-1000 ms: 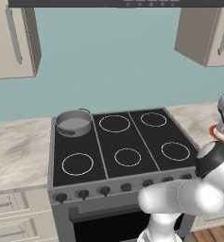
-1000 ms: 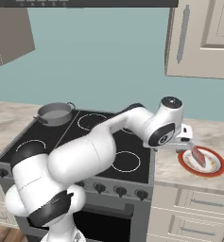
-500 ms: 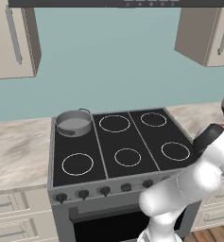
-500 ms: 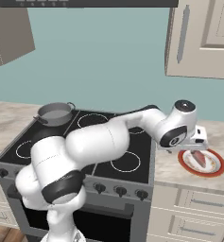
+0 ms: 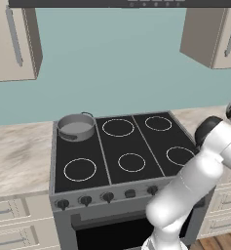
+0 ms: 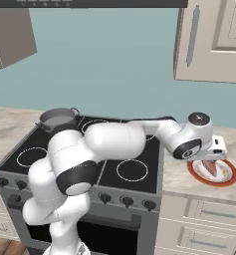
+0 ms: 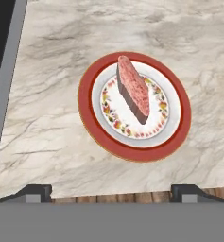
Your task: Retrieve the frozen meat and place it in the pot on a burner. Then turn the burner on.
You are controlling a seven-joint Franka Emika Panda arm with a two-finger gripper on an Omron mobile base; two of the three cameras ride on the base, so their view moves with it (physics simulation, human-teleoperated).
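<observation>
The frozen meat (image 7: 132,90) is a reddish-pink slab lying on a red-rimmed white plate (image 7: 83,108) on the marble counter to the right of the stove. My gripper (image 7: 112,191) hangs above the plate, open, with nothing between its fingers. From the right base view the gripper (image 6: 209,162) hovers just over the meat (image 6: 208,169) and plate (image 6: 225,181). The grey pot (image 5: 76,127) (image 6: 57,118) sits on the back-left zone of the black cooktop (image 5: 136,141), far from the hand. It covers its burner.
Five white-ringed zones show on the cooktop (image 6: 104,149). A row of knobs (image 5: 85,200) (image 6: 127,201) runs along the stove front. Wall cabinets (image 6: 214,40) hang above the counter. The counter's front edge (image 7: 108,191) lies close below the plate.
The arm has swung further right, carrying the open hand from beside the stove's edge to above the plate and meat. Pot and meat have not moved.
</observation>
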